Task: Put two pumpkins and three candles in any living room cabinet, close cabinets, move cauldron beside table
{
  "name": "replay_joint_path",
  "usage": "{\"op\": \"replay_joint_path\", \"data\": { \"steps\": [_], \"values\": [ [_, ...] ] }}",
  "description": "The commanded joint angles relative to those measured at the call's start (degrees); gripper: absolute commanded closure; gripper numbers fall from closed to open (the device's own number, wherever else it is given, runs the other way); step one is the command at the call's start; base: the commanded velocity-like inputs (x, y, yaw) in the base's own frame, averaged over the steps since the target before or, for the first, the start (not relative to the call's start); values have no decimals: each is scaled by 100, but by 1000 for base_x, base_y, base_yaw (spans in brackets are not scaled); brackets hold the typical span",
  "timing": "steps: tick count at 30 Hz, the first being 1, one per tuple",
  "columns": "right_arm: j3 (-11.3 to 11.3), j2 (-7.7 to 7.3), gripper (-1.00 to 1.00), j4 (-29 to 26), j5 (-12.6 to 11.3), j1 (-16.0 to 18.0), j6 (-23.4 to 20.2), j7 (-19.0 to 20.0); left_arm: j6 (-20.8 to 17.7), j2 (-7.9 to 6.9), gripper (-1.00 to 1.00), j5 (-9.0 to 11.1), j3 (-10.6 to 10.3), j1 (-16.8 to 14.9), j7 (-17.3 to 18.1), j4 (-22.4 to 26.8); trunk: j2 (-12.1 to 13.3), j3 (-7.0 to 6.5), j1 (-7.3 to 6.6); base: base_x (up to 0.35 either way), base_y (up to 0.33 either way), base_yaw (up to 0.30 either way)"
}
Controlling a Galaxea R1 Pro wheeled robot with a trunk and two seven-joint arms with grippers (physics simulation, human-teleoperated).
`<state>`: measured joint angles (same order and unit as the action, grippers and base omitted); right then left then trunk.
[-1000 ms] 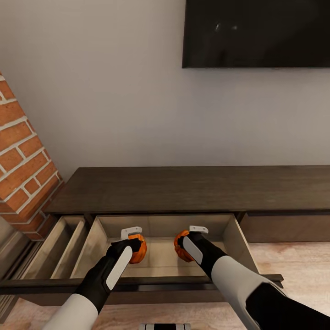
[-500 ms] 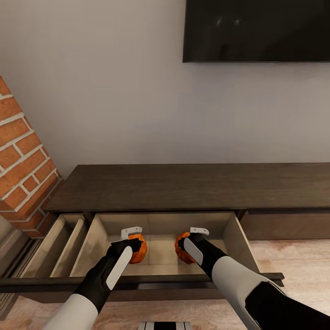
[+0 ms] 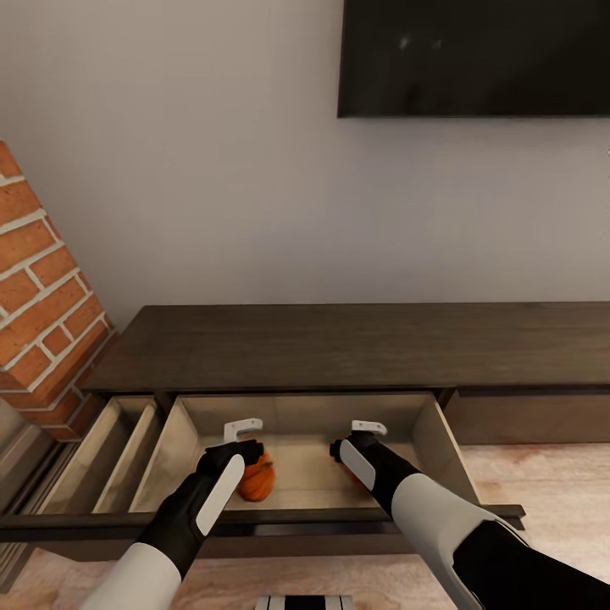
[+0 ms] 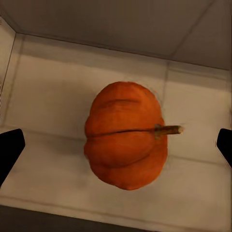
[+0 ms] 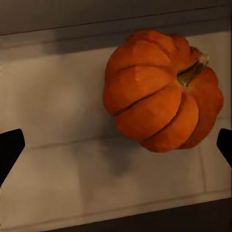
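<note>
Left claw and right claw spread, nothing pinched; half second ago pumpkins were gripped. Left pumpkin now lying on drawer floor, on its side; right pumpkin likewise dropped. Cabinet drawer left open; candles, closing judged outstanding.

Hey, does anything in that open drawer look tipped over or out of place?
Yes. The pumpkin under the left claw lies on its side on the floor of the open cabinet drawer, its stem pointing sideways. The other pumpkin, under the right claw, also sits tilted. Both claws are open, clear of them. Nothing looks damaged.
</note>
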<state>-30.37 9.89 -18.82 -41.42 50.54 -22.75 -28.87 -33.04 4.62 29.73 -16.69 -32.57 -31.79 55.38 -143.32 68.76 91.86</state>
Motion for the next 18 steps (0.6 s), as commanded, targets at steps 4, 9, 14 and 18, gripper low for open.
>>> {"op": "replay_joint_path", "data": {
  "steps": [4,9,14,18],
  "values": [
    [-48,-4,-100,-8,-42,7,-28,-39,-20,-3,-100,91,-18,-3,-56,15,4,-84,-11,0,0,0],
    [-48,-16,-100,-9,-42,8,-34,35,-37,-4,-100,122,-4,-3,-62,13,88,-187,-63,0,0,0],
    [-41,-42,-100,-28,-53,8,-159,92,-70,-11,-100,144,45,-3,-41,16,288,-276,-172,0,0,0],
    [-35,-54,-100,-35,-73,8,-271,93,-94,-26,-100,251,59,-3,-38,15,449,-348,-260,0,0,0]
  ]
}}
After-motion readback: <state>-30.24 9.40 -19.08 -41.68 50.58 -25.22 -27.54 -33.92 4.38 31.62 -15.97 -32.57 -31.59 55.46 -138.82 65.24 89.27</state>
